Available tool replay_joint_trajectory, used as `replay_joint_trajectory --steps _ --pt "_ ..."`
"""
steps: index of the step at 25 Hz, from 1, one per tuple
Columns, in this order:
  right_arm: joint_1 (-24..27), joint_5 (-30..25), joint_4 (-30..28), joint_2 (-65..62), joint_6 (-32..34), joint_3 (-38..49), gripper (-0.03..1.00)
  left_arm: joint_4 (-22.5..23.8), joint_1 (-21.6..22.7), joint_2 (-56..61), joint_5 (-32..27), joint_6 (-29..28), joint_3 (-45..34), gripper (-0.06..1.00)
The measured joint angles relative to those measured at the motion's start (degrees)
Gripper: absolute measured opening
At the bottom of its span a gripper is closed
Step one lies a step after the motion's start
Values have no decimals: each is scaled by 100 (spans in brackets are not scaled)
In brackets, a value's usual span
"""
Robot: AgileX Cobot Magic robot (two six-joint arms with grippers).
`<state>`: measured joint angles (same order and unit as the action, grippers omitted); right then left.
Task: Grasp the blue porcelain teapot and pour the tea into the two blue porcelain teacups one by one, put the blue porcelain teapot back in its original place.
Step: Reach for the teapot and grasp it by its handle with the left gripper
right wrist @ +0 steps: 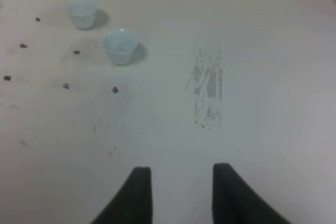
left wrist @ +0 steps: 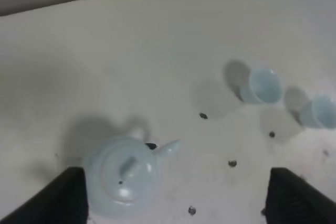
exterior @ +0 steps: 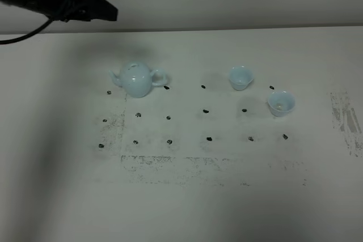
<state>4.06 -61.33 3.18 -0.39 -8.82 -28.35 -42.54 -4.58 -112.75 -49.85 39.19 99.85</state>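
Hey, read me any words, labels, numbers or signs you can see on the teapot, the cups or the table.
None: no readable text in any view.
Teapot: plain pale blue glaze, no marking.
Two cups: plain, no marking.
Table: only small dark dots in rows and gray scuffs, no letters or numbers.

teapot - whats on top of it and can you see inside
A domed lid with a small knob sits on the teapot. The lid covers the opening, so whatever is inside cannot be seen.
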Motion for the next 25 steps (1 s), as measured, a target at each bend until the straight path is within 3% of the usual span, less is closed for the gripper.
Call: replay_joint_trajectory --steps 4,9,12,17,20,25 --pt "0 0 0 0 0 0 31 1741 -1182 174 523 -809 0 63" --pt "0 0 0 0 0 0 30 4823 -2405 112 1074 -2645 0 62" --pt "0 0 5 0 0 0 30 6082 -2650 19 1244 -3501 5 62" --pt "0 0 5 0 0 0 30 8085 -2643 -312 1319 -4717 117 62" --pt "0 0 5 0 0 0 29 8735 -2643 -571 1386 -5159 117 62" --pt "0 0 10 0 0 0 29 9139 -2643 -1039 1646 -4943 124 62"
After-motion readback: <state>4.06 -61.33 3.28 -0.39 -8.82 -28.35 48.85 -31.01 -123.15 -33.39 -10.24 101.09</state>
